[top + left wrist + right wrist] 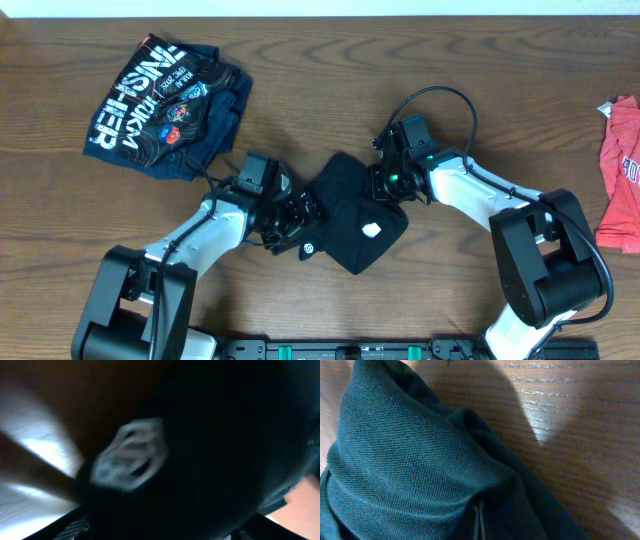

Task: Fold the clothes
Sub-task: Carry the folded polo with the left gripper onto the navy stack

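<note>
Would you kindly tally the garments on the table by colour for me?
Black: 1, the black T-shirt
Navy: 1, the navy printed garment
Red: 1, the red garment, partly cut off at the frame edge
Total: 3

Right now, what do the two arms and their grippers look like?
Both the left arm and right arm have white link shells, black joints and black bases. The left gripper and right gripper are black. A black cable loops above the right wrist, where a green light glows.
</note>
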{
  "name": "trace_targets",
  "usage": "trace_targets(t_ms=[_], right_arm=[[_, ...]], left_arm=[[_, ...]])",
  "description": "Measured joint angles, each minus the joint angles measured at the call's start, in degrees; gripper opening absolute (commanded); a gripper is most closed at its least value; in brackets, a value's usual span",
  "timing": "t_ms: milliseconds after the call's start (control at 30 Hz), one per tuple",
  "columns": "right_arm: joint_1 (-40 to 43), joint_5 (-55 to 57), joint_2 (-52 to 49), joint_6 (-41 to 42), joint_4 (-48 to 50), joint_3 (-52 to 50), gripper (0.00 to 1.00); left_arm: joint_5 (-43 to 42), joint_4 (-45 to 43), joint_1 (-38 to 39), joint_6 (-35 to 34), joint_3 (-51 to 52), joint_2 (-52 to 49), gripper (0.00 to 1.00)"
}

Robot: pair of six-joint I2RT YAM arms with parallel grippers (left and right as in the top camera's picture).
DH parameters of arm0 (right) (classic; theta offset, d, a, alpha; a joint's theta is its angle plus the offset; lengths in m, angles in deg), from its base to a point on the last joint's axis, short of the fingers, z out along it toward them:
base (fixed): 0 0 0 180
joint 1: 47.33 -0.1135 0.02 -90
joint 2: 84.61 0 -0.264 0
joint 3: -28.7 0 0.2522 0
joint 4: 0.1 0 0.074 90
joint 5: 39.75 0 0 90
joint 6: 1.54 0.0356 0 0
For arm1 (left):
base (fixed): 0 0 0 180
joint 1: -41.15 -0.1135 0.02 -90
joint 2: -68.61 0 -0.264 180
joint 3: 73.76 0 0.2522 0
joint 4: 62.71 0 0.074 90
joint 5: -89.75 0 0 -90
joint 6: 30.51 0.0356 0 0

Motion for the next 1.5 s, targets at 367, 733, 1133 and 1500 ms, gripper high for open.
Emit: trace_targets(t_ms=[367,733,1133,1500], right_arm=[[0.0,0.2,0.0,1.1,-0.7,0.2,0.01],[-0.1,-0.3,0.0,1.6,-2.4,0.4,0.01],[3.1,2.0,11.3,1.5,-8.1,-1.3,0.01],[5.8,3.8,27.5,1.5,-9.1,-1.3,0.02]], left_arm=[[-1.6,-22.8,1.7,-13.6,7.3,-0.1,0.65],[2.8,-25.6,0.2,-7.6,8.2,-1.5,0.12],[-2.0,-10.9,-5.3,10.9,2.5,-1.0,0.06],[-6.2,-11.0,-7.3,13.9,-22.9,5.6,0.06]])
